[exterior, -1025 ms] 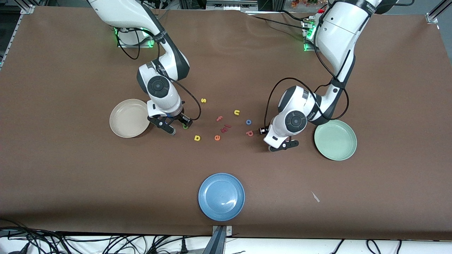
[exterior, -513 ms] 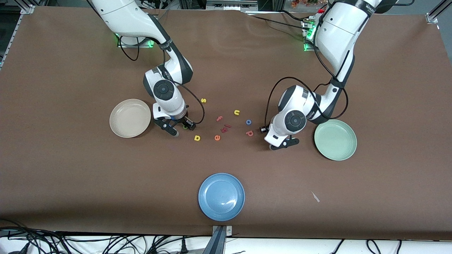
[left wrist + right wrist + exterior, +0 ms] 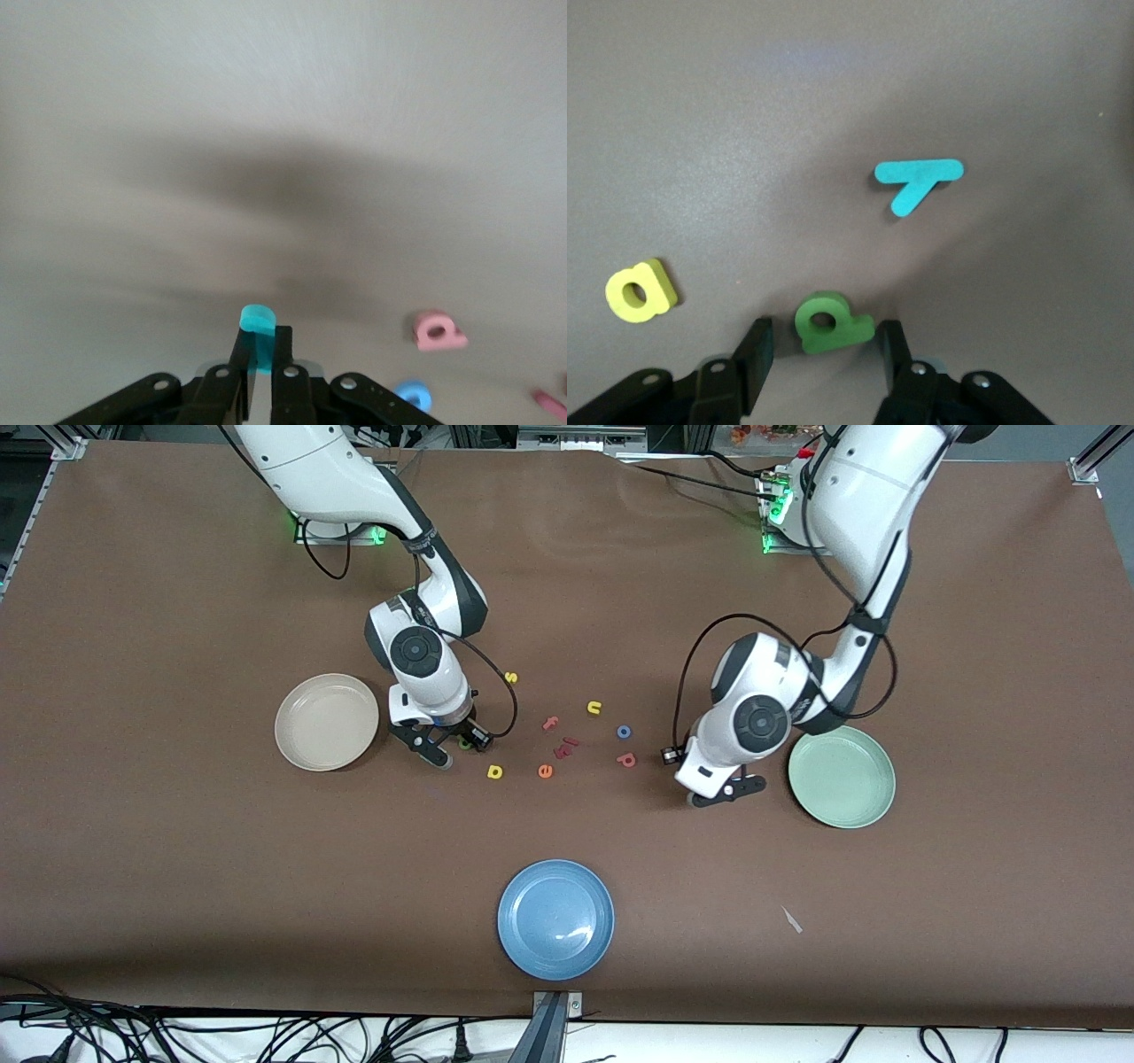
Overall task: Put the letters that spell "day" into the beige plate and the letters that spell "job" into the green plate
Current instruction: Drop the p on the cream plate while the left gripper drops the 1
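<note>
Front view shows both the beige plate (image 3: 326, 721) and green plate (image 3: 841, 776) empty, so all the letters remain. Left gripper (image 3: 262, 376) is clenched on the teal j (image 3: 258, 332) near the green plate. Right gripper (image 3: 824, 354), jaws apart, straddles the green a (image 3: 831, 324) on the table beside the beige plate.

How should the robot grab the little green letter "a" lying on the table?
Best from straight above, pinching the green "a" across its two flat outer edges. It lies flat and thin on the table, so there is no top to grab. The right gripper already has one finger on each side of it, not yet touching, so closing there looks right.
</note>
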Controlling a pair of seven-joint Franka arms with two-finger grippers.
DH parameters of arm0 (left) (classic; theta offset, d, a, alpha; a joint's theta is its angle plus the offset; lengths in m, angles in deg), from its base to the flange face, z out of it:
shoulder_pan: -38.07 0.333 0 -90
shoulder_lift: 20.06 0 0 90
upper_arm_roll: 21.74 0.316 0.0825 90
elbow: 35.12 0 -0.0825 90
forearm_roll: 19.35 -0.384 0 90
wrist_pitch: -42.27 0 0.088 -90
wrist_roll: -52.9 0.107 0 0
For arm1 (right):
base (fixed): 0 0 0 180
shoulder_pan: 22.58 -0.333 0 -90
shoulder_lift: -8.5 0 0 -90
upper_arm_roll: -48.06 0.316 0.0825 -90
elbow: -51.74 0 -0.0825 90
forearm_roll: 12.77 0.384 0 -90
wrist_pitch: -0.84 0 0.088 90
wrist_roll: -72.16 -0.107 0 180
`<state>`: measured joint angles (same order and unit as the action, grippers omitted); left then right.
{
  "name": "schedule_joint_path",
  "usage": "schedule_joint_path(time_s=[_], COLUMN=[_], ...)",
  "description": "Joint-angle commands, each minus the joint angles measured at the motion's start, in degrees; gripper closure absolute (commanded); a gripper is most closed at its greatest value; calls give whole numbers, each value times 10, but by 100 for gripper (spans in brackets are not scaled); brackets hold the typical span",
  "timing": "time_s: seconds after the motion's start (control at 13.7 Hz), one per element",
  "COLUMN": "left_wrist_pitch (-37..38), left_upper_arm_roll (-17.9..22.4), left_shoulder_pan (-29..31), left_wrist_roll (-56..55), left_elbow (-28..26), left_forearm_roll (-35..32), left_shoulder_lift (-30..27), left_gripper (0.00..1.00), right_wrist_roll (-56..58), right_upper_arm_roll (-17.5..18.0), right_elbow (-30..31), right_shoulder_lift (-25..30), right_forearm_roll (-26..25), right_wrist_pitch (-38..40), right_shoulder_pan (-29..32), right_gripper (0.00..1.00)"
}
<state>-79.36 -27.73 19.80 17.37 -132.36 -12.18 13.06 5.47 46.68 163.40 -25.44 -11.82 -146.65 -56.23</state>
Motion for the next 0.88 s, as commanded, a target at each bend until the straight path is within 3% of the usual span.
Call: schedule_joint_path(time_s=[0.0,0.22,0.37,0.59,0.81], left_wrist_pitch=[74,100,100,81,36], left_upper_arm_roll=[1,3,2,1,1], left_shoulder_pan=[50,118,151,187,206], left_wrist_roll=[70,158,214,259,286], left_elbow=[-22,-23,-23,-21,-21], left_forearm_roll=[7,6,-35,-88,-89], left_shoulder_lift=[-78,-86,-76,-32,11], left_gripper=[100,100,100,100,100], right_wrist_roll=[-9,-9,-6,5,99], right_upper_arm_roll=[-5,-6,-6,-20,-60], right_elbow=[-2,-2,-3,-6,-12], right_shoulder_lift=[-3,-3,-2,26,87], right_forearm_roll=[-2,-2,-2,-4,-3], right_wrist_pitch=[-9,-8,-5,31,146], right_shoulder_pan=[-5,-5,-5,-4,-3], right_gripper=[43,66,81,84,83])
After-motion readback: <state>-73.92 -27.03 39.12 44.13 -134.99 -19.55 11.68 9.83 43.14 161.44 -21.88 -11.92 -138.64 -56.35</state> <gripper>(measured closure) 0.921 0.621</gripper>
